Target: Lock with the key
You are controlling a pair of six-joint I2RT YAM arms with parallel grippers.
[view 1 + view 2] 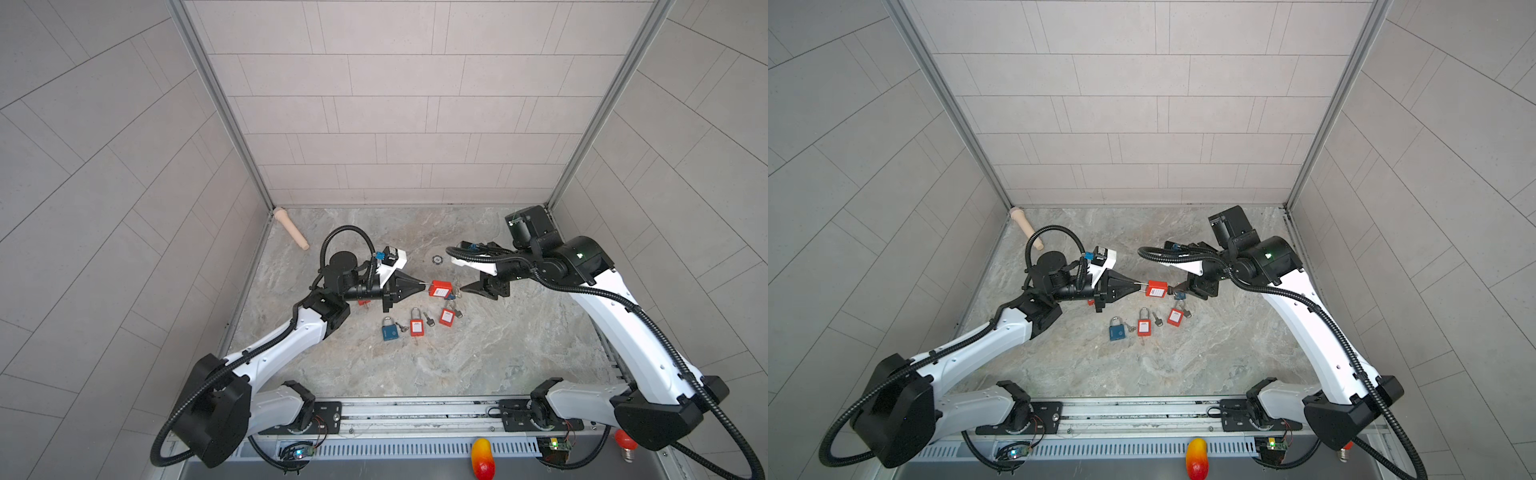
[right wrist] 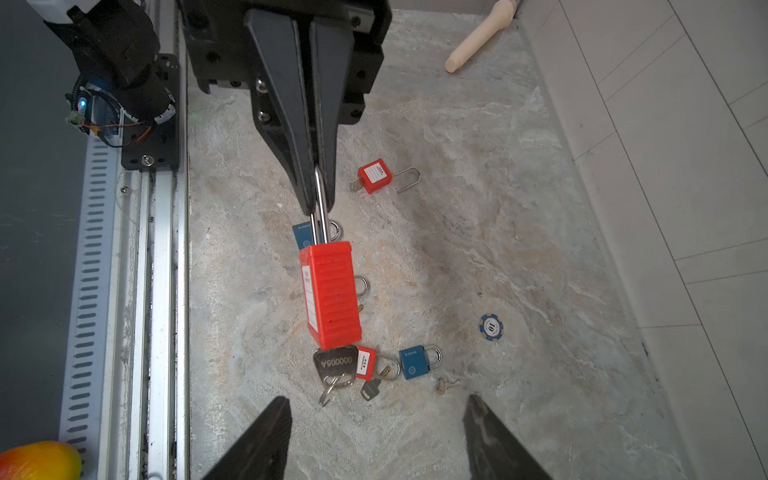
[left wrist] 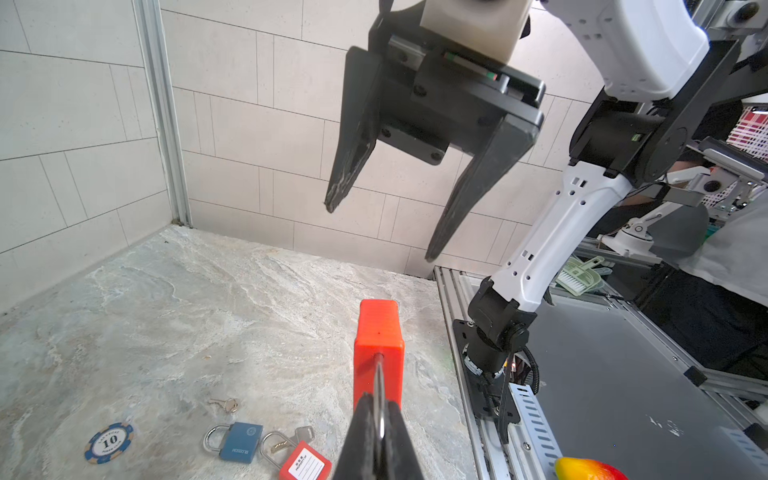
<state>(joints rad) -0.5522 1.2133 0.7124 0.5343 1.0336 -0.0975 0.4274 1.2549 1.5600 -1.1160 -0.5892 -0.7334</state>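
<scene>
Loose on the grey marble-patterned table (image 1: 457, 365), below the two arms, lie two small blue metal padlocks (image 1: 390, 331) and two red plastic padlocks (image 1: 416, 326) (image 1: 447, 316), each with small keys beside it. Another red padlock with an open shackle (image 2: 375, 178) lies half hidden under the left arm. A blue-and-white poker chip (image 1: 437, 259) sits farther back, and a beige rounded peg (image 1: 291, 228) lies in the far left corner. None of them lies between the claws.

The left claw (image 2: 318, 203) is pressed together, pinching the steel shackle of a long red plastic padlock (image 2: 332, 291) and holding it level above the table. A silver stamped key (image 2: 334, 363) sticks out of its base, a ring dangling from it. The right claw (image 2: 376, 401) is spread wide and empty, facing the key from close by.
</scene>
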